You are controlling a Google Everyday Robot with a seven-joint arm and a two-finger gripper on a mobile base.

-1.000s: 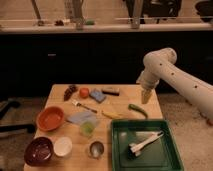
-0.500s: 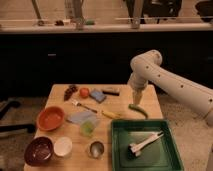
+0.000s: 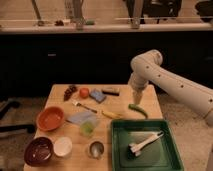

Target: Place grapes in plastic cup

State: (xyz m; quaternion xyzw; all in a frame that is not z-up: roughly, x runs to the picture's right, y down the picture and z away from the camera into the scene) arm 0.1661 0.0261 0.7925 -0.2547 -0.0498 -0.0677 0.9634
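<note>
Dark cabinet fronts [image 3: 75, 60] across the back, topped by a pale counter edge [image 3: 100, 27]; grey floor all round. In front of them, a light wooden table [image 3: 150, 100], crowded along its left half and front.

At the back-left corner of the table, lying flat: the grapes [image 3: 69, 92], a small dark bunch. Long axis on a diagonal, from a near-left end to a far-right end, that far end just beside an orange-red tomato [image 3: 84, 92]. Touched by nothing and well apart from the arm.

Right of the tomato, a blue block [image 3: 98, 95], then a dark bar [image 3: 111, 91]. Nearer the middle, a fork [image 3: 84, 105], a yellow curved piece [image 3: 111, 114] and a green chili [image 3: 138, 110].

Toward the front middle, standing upright with mouth up: the plastic cup [image 3: 88, 129], pale yellow-green, at the front edge of a blue-grey cloth [image 3: 77, 118]. Orange bowl [image 3: 50, 118] to its left, metal cup [image 3: 95, 149] in front. Further front-left, a white bowl [image 3: 63, 146] and a dark purple bowl [image 3: 38, 151]. Filling the front-right corner, a green tray [image 3: 162, 156] with a white object [image 3: 145, 142] lying diagonally inside.

Hanging over the back-right part of the table, pointing straight down: the gripper [image 3: 136, 101], on a white arm [image 3: 165, 82] reaching in from the right. Fingers spread wide, clasping nothing, tips above bare wood just behind the chili.
</note>
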